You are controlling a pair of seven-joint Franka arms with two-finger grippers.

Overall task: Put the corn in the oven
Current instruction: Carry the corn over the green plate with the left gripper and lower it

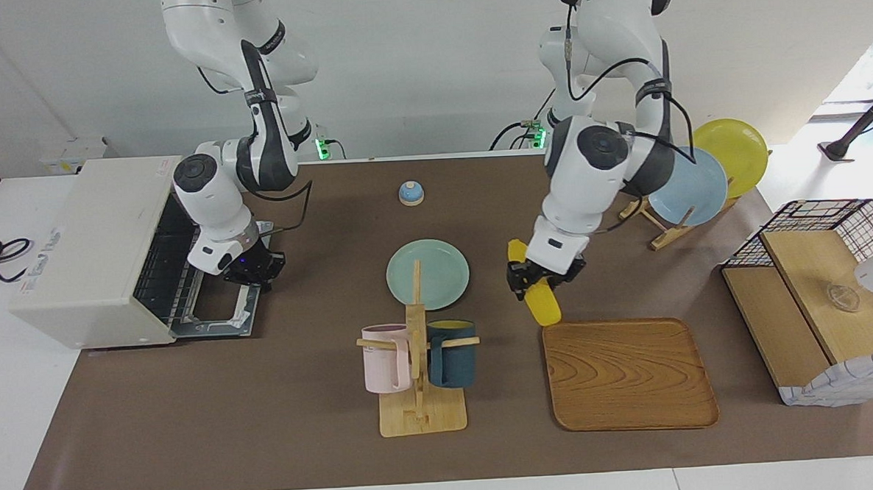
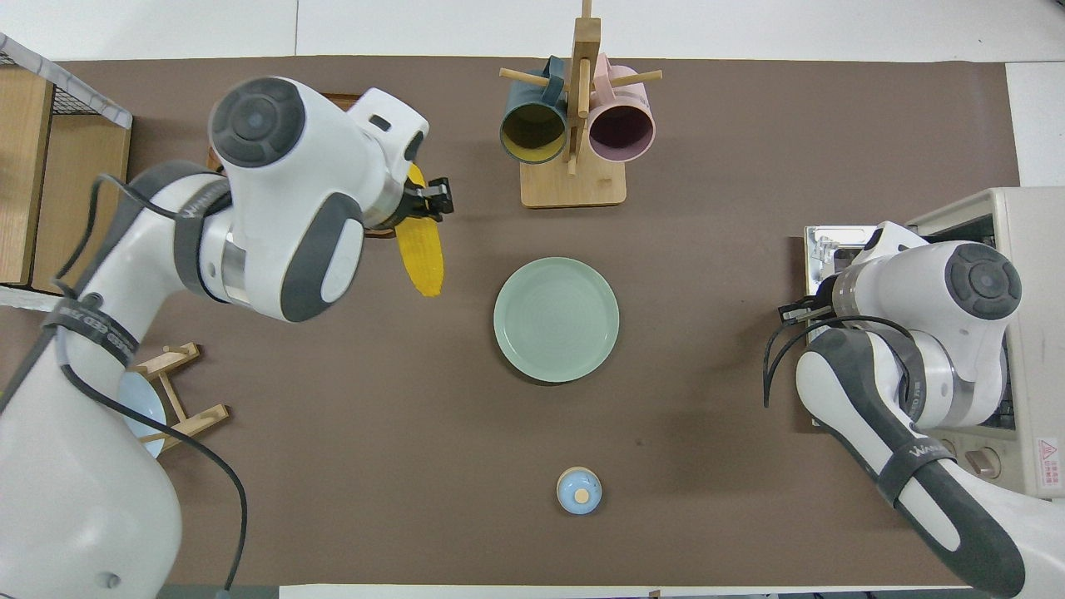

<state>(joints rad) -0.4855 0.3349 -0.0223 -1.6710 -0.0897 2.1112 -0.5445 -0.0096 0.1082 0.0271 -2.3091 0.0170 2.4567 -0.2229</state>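
The yellow corn (image 1: pixel 544 308) is in my left gripper (image 1: pixel 532 281), which grips it nearer one end and holds it tilted over the brown mat, between the green plate (image 1: pixel 428 273) and the wooden tray (image 1: pixel 626 373). It also shows in the overhead view (image 2: pixel 421 254) under the left gripper (image 2: pixel 426 201). The off-white oven (image 1: pixel 90 245) stands at the right arm's end of the table with its door (image 1: pixel 218 317) folded down flat and the wire rack showing. My right gripper (image 1: pixel 255 271) is over the open door's edge.
A wooden mug rack (image 1: pixel 421 393) with a pink and a dark blue mug stands farther from the robots than the green plate. A small blue knob (image 1: pixel 411 193) lies near the robots. A plate stand (image 1: pixel 688 186) and a wire-and-wood basket box (image 1: pixel 822 294) are at the left arm's end.
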